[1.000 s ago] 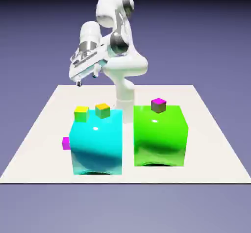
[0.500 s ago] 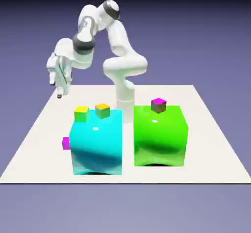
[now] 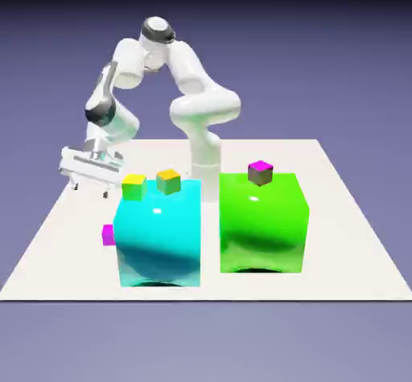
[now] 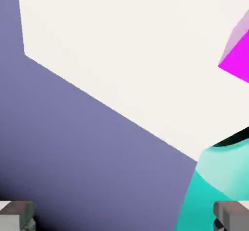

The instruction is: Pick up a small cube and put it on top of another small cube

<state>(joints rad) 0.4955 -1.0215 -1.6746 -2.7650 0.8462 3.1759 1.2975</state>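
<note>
The small cube (image 3: 107, 234), tiny and all magenta, rests on the white table against the left side of the big cyan cube (image 3: 158, 234). In the hand view the small cube (image 4: 238, 55) shows at the right edge, with the cyan cube (image 4: 214, 191) at the lower right. My gripper (image 3: 90, 189) hangs open above the table, behind and a little to the left of the small cube in the exterior view. In the hand view my gripper (image 4: 124, 215) has nothing between its fingertips (image 4: 17, 214).
Two tiny yellow-topped cubes (image 3: 133, 185) (image 3: 168, 181) sit on the cyan cube. A tiny grey-brown cube with a magenta top (image 3: 259, 172) sits on the big green cube (image 3: 262, 223). The table's left edge (image 3: 50, 211) runs close to the gripper.
The arm has swung toward the exterior view's left and come down. The hand has dropped from well above the table to just over it, beside the cyan cube. The jaws stayed open.
</note>
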